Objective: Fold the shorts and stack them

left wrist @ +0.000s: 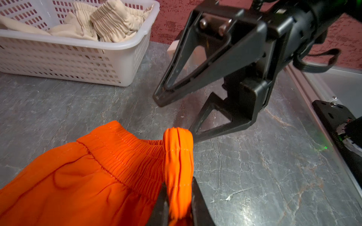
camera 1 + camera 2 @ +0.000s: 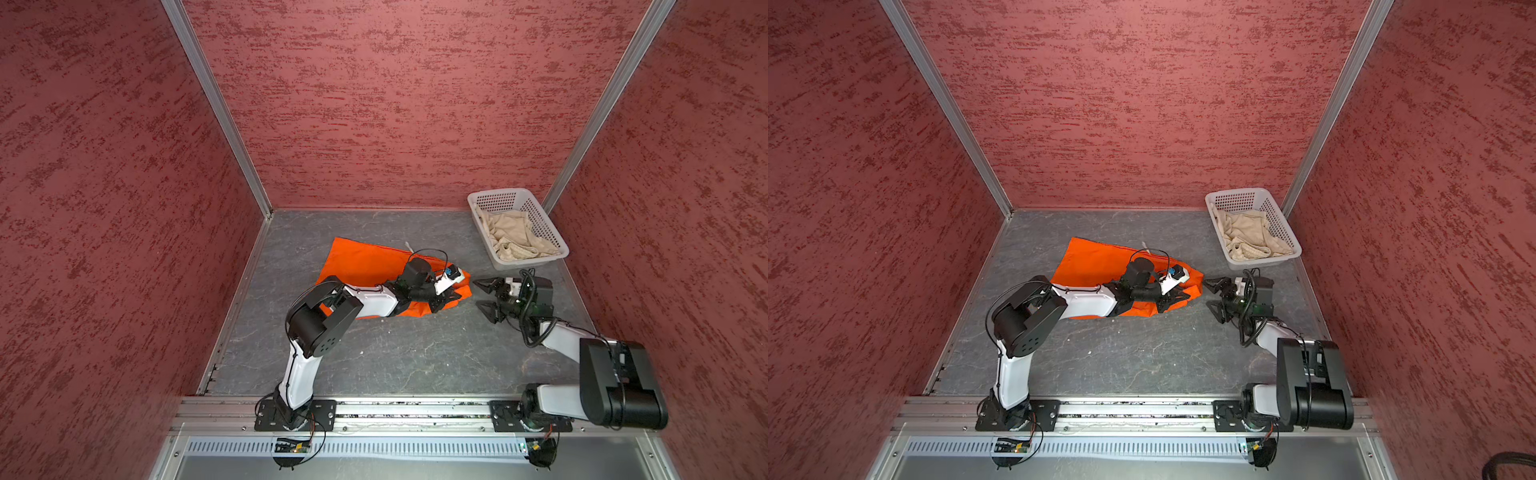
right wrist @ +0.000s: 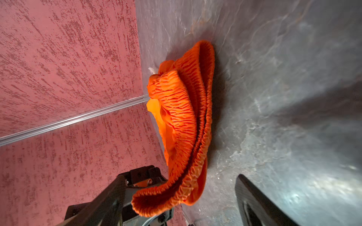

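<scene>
The left gripper (image 2: 446,301) is clamped on the waistband (image 1: 178,156) of the orange shorts (image 2: 365,262), holding one corner raised off the desk (image 2: 374,353) near the basket (image 2: 494,195), likely to spread them for folding. The right gripper (image 2: 478,294), jaws wide and empty, hovers beside that waistband. The beige shorts (image 2: 515,237) lie bunched inside the basket.

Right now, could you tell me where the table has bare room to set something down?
Free: the table strip between orange shorts and front rail, and the far strip left of the basket. Crowded: between shorts and basket, where left gripper and right gripper sit close.
</scene>
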Controlling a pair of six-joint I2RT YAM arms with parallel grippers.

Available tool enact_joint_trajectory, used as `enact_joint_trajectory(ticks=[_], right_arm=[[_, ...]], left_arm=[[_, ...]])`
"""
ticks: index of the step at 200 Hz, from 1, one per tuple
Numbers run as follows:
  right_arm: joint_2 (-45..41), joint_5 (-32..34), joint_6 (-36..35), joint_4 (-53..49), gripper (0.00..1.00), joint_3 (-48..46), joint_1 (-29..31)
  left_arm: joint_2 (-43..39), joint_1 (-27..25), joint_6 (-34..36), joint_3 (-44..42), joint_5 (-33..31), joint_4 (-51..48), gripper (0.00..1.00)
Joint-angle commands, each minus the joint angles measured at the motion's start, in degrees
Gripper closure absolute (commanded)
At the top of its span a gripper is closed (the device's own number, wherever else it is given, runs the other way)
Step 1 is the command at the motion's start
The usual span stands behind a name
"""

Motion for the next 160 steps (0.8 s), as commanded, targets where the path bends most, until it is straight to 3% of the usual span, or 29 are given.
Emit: enact_joint_trajectory(ticks=[1,54,85,114,129,160], right_arm=[[1.95,-1.64,7.28,10.58,0.11,-0.43,1.32],[6.46,0.06,8.03,13.02,0.13,-0.55,4.98],[8.57,1.82,3.89,9.55,0.17,-0.71,4.96],[8.5,4.05,-0.96,3.46,0.22,0.1,5.03],[8.01,5.52,-4.24,-1.07,0.3,0.73,5.04],[5.75,9.98,-11.69,-12.2,0.61,3.04,5.13]], left_arm=[[-1.51,-0.24,-0.74,-0.35,2.49,5.32,0.87],[-1.52,-2.31,3.76,0.44,3.89,1.14,0.79],[-3.25,-2.72,4.77,-0.61,3.69,-1.47,0.46],[-7.87,-1.91,3.33,-3.5,0.26,-3.44,0.35],[-10.66,-0.69,0.42,-4.77,-2.55,-5.52,0.34],[-17.33,2.43,-4.41,-8.87,-8.85,-9.13,0.34]])
